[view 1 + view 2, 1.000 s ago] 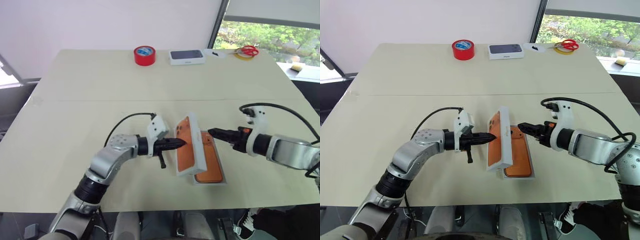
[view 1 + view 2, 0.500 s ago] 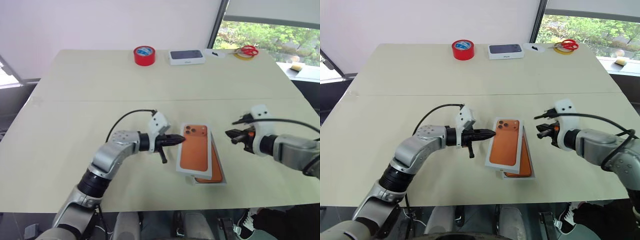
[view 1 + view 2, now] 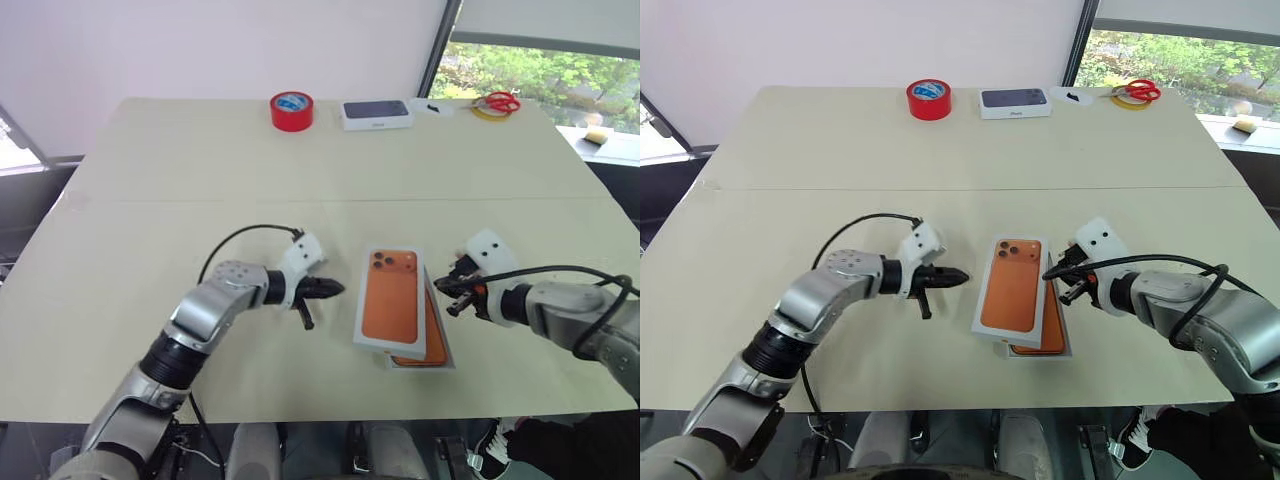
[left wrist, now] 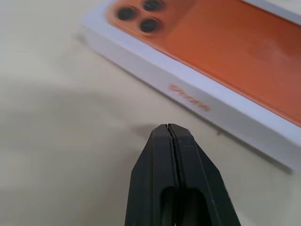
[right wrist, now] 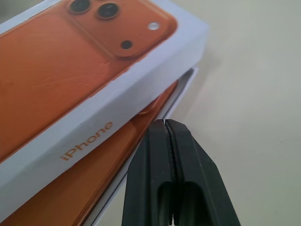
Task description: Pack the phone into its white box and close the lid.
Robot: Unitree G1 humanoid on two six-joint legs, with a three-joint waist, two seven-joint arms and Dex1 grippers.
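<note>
The lid (image 3: 390,300), its outer face picturing an orange phone, lies flat and askew over the white box (image 5: 184,88). It covers most of the box, and the box's right side sticks out from under it. The orange phone (image 3: 432,336) shows in that uncovered strip, lying in the box under the lid's right edge. My left gripper (image 3: 336,288) is shut and empty, just left of the lid and apart from it. On the other side my right gripper (image 3: 446,291) is shut too, its tip close to the lid's right edge near the box's rim.
At the table's far edge stand a red tape roll (image 3: 291,110) and a dark-topped white box (image 3: 376,113). Red scissors (image 3: 497,101) lie on a yellow ring at the back right. The table's front edge runs close below the box.
The lid, held on edge between both grippers a second ago, has tipped down flat onto the box, picture up. My right gripper has shut, rolled and sunk; the left has drawn back left.
</note>
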